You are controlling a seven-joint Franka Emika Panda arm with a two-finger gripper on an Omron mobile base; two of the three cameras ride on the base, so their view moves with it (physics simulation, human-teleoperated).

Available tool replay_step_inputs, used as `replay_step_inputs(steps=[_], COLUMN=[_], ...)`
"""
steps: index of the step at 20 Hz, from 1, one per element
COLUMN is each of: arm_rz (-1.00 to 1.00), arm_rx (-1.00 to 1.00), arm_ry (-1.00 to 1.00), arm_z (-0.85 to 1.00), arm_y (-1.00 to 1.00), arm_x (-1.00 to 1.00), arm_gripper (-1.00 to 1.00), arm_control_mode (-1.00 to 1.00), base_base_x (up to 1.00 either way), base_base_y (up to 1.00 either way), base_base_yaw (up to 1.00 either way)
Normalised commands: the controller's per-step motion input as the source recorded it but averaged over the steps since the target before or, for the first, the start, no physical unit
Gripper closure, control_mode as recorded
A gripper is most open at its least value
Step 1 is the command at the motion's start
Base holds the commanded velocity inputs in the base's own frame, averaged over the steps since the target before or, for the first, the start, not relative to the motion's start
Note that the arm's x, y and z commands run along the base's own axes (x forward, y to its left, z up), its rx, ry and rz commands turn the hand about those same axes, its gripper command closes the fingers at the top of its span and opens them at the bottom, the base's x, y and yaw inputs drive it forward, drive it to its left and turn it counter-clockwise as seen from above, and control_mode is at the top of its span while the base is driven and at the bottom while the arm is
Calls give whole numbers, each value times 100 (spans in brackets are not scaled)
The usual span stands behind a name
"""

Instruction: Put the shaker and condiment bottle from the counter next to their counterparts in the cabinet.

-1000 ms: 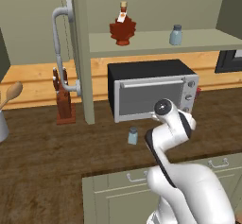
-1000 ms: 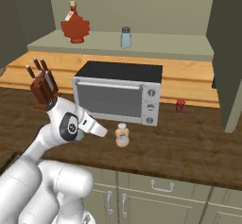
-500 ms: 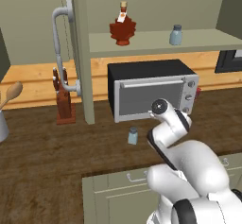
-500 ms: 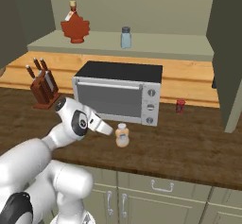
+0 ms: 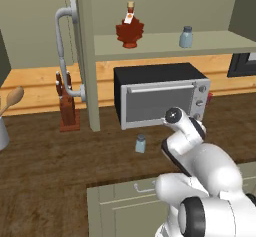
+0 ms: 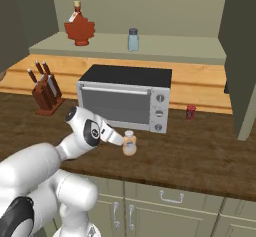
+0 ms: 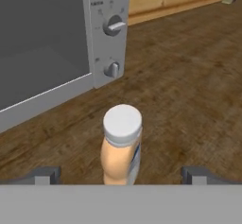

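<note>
Condiment bottle [image 7: 121,145] between open hand [image 7: 121,175]

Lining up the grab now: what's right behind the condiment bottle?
Behind the condiment bottle stands the toaster oven, its knob panel nearest, with bare counter between them. The bottle's base is cut off from the hand view.
</note>
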Motion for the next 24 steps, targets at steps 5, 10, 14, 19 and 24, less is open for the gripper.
replay_step_inputs(steps=[5,10,14,19,24], arm_rz=[0,0,0,0,0], arm_rx=[0,0,0,0,1], arm_ry=[0,0,-2,-3,-7], arm_z=[-39,-28,-29,-29,-40], arm_y=[0,-5,-14,-8,-26], arm_x=[0,2,14,8,0], arm_gripper=[-100,-100,-100,-100,-100], arm_control_mode=[-100,-100,-100,-100,-100], base_base_x=[0,0,0,0,0], base_base_y=[0,0,0,0,0], base_base_yaw=[0,0,0,0,0])
